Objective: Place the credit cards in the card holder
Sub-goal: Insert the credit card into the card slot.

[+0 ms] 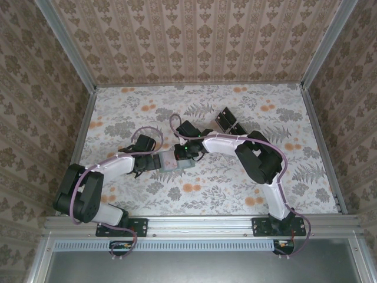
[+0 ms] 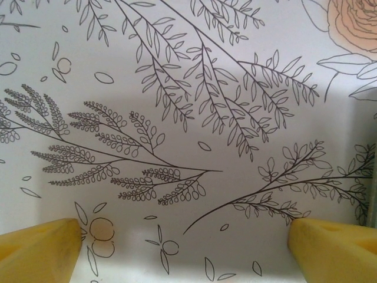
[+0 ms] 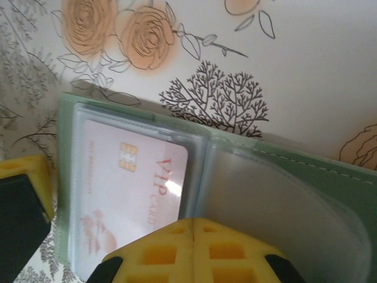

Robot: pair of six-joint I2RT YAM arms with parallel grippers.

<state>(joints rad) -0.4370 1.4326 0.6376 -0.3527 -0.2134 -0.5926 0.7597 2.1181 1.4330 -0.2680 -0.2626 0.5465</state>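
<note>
Card holder (image 1: 175, 163): dull green, lying open and flat near the middle of the bench (image 1: 283, 177). In the right wrist view, clear pockets line its inside.
Credit card (image 3: 135, 183): one pale pinkish-white card with a gold chip and the words "VIP CARD", sitting inside the holder's left clear pocket.
Right gripper (image 1: 187, 151): right over the holder. Its jaws are closed – both yellow fingertips are together over the holder. Whether either presses on the holder cannot be told.
Left gripper (image 2: 185, 247): at 9 o'clock from the holder – jaws wide apart, with nothing between them but the leaf-printed cloth.
Black blocks (image 1: 227, 119): well apart, at about 1 o'clock on the far bench.
</note>
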